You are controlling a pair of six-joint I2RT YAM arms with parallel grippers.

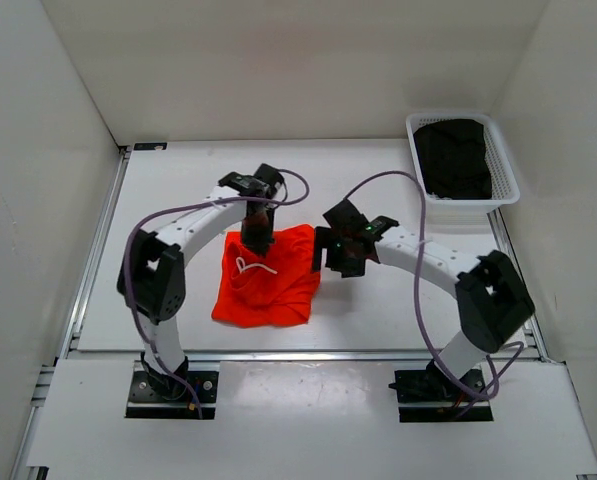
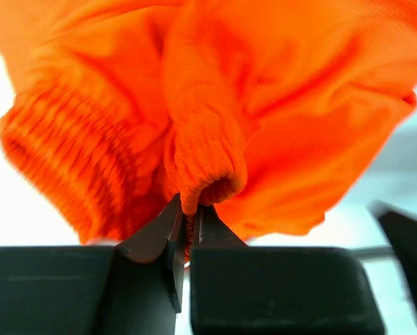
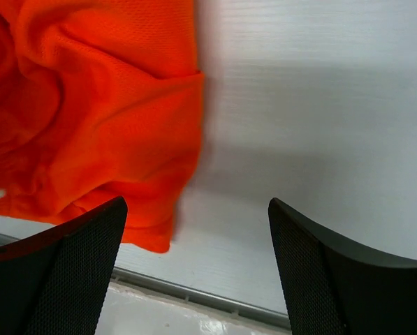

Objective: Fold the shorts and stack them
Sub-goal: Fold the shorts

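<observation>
The orange-red shorts (image 1: 270,277) lie bunched on the white table between the arms, white drawstring (image 1: 254,267) on top. My left gripper (image 1: 257,240) is at their far edge, shut on a fold of the elastic waistband (image 2: 202,167), which it pinches between its fingers (image 2: 158,234). My right gripper (image 1: 333,257) hangs open just right of the shorts, touching nothing. In the right wrist view the shorts' edge (image 3: 117,132) shows behind the left finger and reaches partway into the gap between the open fingers (image 3: 75,265).
A white mesh basket (image 1: 504,178) stands at the back right with a black garment (image 1: 454,158) in it. White walls enclose the table. A metal rail (image 1: 298,352) runs along the table's near edge.
</observation>
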